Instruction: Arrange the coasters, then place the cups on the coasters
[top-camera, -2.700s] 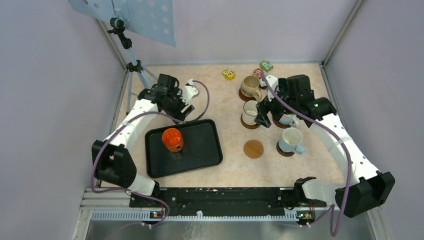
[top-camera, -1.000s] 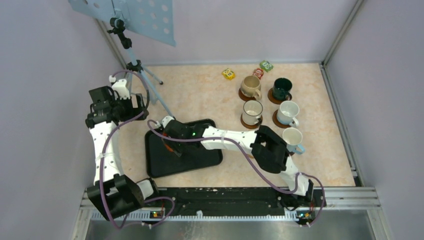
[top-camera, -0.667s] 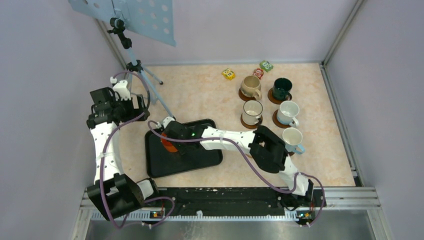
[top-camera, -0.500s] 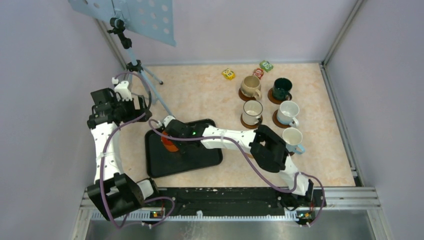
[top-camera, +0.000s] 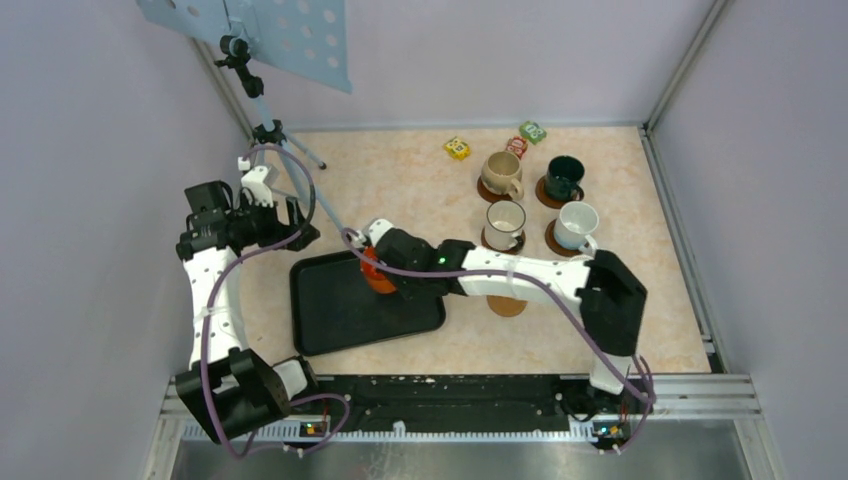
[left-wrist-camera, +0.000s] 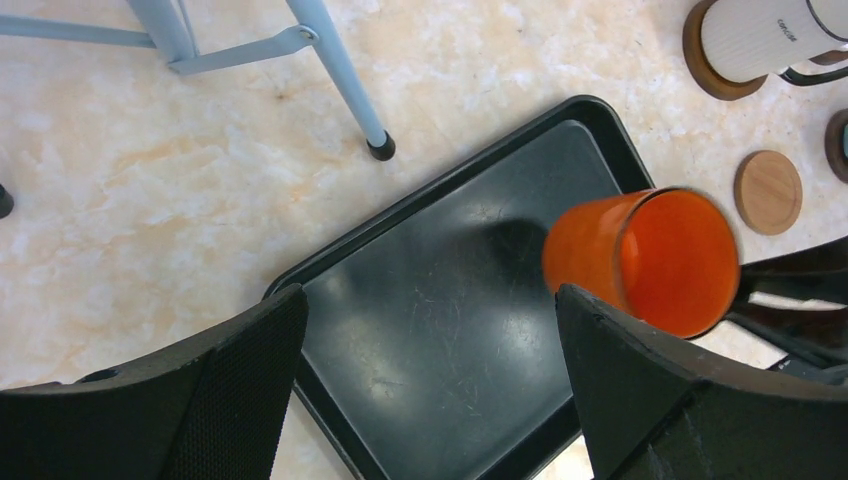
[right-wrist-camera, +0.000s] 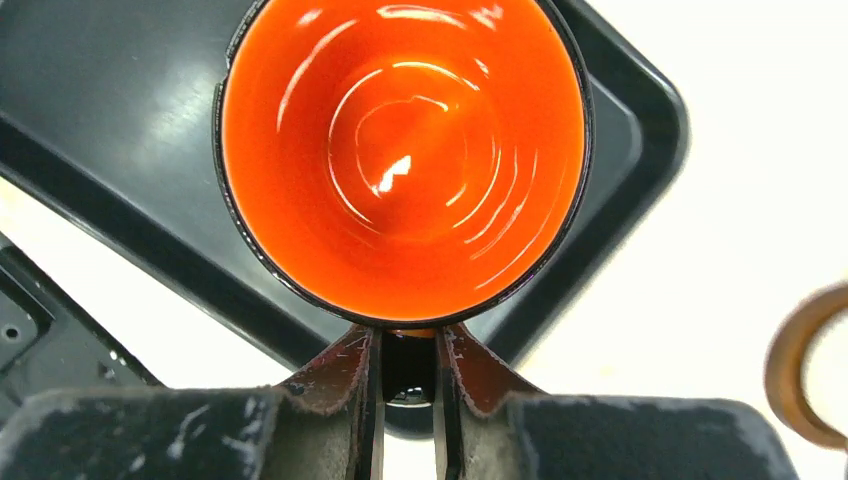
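At the far edge of the black tray (top-camera: 340, 310), my right gripper (top-camera: 388, 278) has the orange mug (top-camera: 372, 268). In the right wrist view the two fingers (right-wrist-camera: 345, 372) are pressed together on the mug's handle (right-wrist-camera: 408, 345), with only a thin sliver of it showing between them. The mug stands mouth up with its long axis close to vertical, so that camera looks straight down into the glossy bowl. The handle points right, back along the arm that reaches in from that side.

In the left wrist view the orange mug (left-wrist-camera: 650, 255) hides part of the tray's right rim, and its shadow falls apart from it on the tray floor (left-wrist-camera: 450, 330) — so it looks raised clear, though I can't be certain.

My left gripper (top-camera: 298, 222) hangs over the bare table (top-camera: 420, 200) just beyond the tray's far left corner. Its fingers (left-wrist-camera: 150, 400) are spread wide apart with nothing between them.

To the right, near the right arm, one coaster (top-camera: 507, 303) lies bare. Further back, four mugs sit on coasters in a two-by-two block:
- the beige mug (top-camera: 500, 172) and the dark green mug (top-camera: 563, 175) are in the far row;
- the white mug with the dark rim (top-camera: 503, 222) and a white mug (top-camera: 577, 225) are in the nearer row.

Beyond them are three small blocks — yellow (top-camera: 457, 148), red (top-camera: 516, 146) and green (top-camera: 532, 131). A tripod stand (top-camera: 268, 130) is planted at the far left.
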